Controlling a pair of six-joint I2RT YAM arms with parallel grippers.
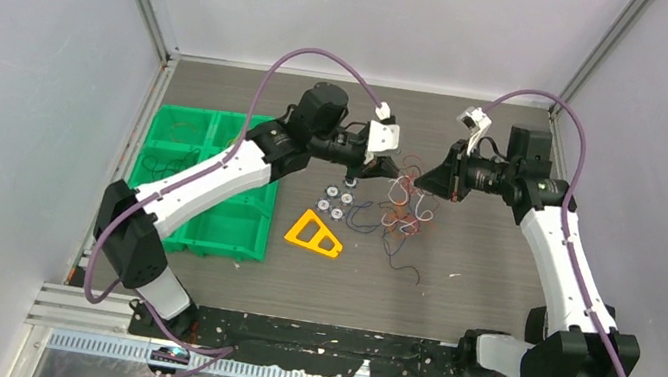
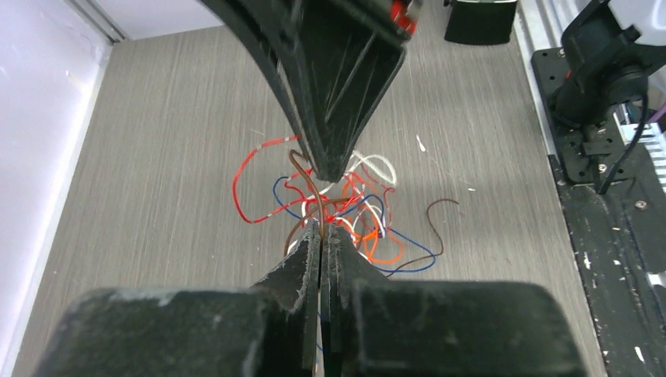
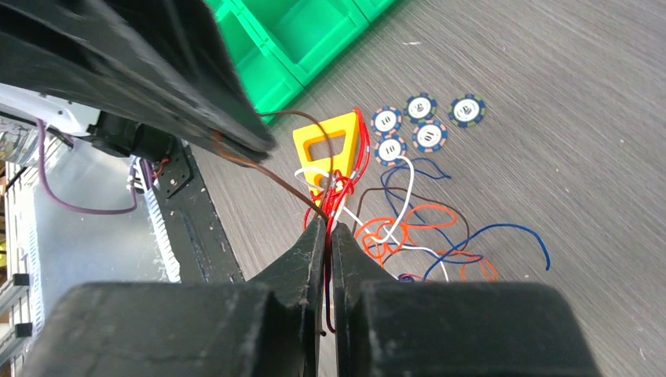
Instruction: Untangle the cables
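Left gripper (image 2: 322,233) pinching a brown wire (image 2: 308,188), right gripper (image 3: 328,228) nipping a red wire (image 3: 338,196). The brown one runs tip to tip, and the tangle (image 1: 404,210) sits just right of the yellow triangle (image 1: 310,217).

On grey wood-grain table (image 1: 494,305) — green bins (image 1: 204,219) at left, yellow triangle (image 1: 315,234) beside them, five poker chips (image 1: 336,201), tangled cables (image 1: 402,214) near centre.

White arm links (image 1: 210,179), black joints (image 1: 131,242), purple cables (image 1: 321,53) (thick, looping)
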